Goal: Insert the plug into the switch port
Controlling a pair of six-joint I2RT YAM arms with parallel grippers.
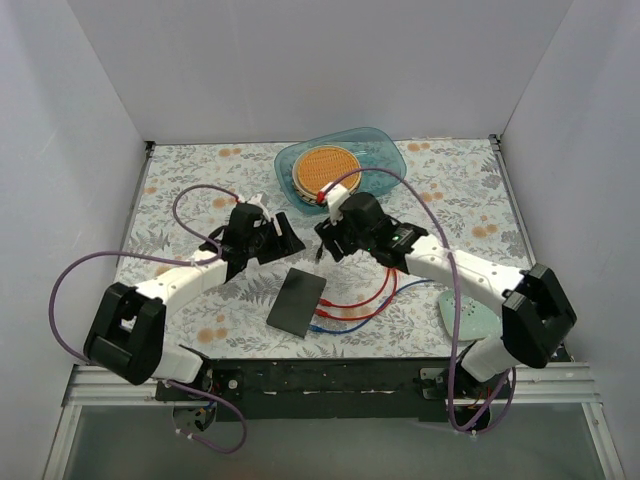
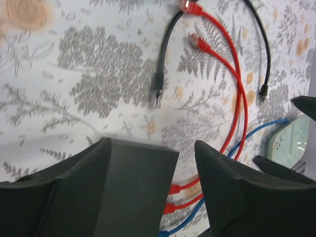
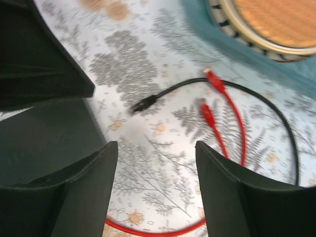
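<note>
The switch [image 1: 297, 301] is a flat black box lying on the floral cloth between the arms. Red and blue cables [image 1: 352, 305] run from its right edge. In the left wrist view the switch [image 2: 133, 192] lies under the fingers, with two red plugs [image 2: 174, 189] in its edge. A loose black plug [image 2: 158, 96] on a black cable lies on the cloth beyond it. It also shows in the right wrist view [image 3: 144, 103]. My left gripper [image 1: 283, 238] [image 2: 152, 145] is open and empty above the switch's far end. My right gripper [image 1: 326, 243] [image 3: 157, 145] is open and empty, near the black plug.
A blue dish [image 1: 385, 150] holding an orange disc stands at the back. Two loose red plugs [image 3: 213, 79] lie near the black cable's loop. A pale green oval pad [image 1: 468, 318] sits at the front right. The two grippers are close together.
</note>
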